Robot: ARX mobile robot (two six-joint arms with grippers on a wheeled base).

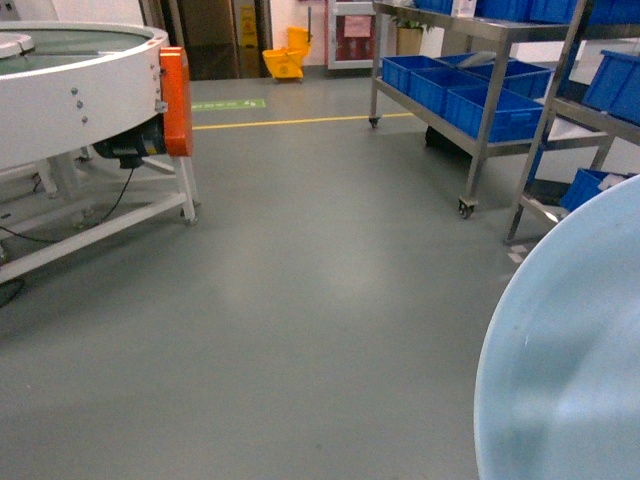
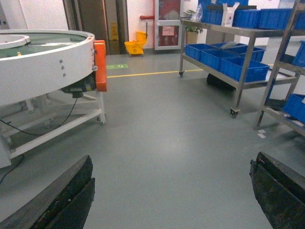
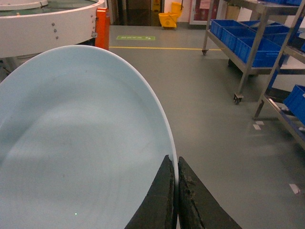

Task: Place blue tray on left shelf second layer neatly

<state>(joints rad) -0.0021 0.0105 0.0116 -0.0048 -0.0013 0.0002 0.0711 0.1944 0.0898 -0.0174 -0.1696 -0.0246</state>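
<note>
The pale blue tray (image 1: 570, 350) fills the lower right of the head view, held tilted above the floor. In the right wrist view my right gripper (image 3: 174, 160) is shut on the right rim of the blue tray (image 3: 81, 143). My left gripper (image 2: 172, 160) hangs open over bare floor, holding nothing. The left shelf (image 1: 490, 90), a steel rack on castors, stands far off at the back right. Dark-blue crates (image 1: 470, 95) sit on its lower level. I cannot tell which level is the second layer. Neither gripper shows in the head view.
A round white conveyor table (image 1: 80, 90) with an orange guard (image 1: 176, 100) stands at the left. A second steel rack (image 1: 590, 110) with blue crates is at the far right. A yellow mop bucket (image 1: 285, 62) and a yellow floor line (image 1: 300, 121) lie behind.
</note>
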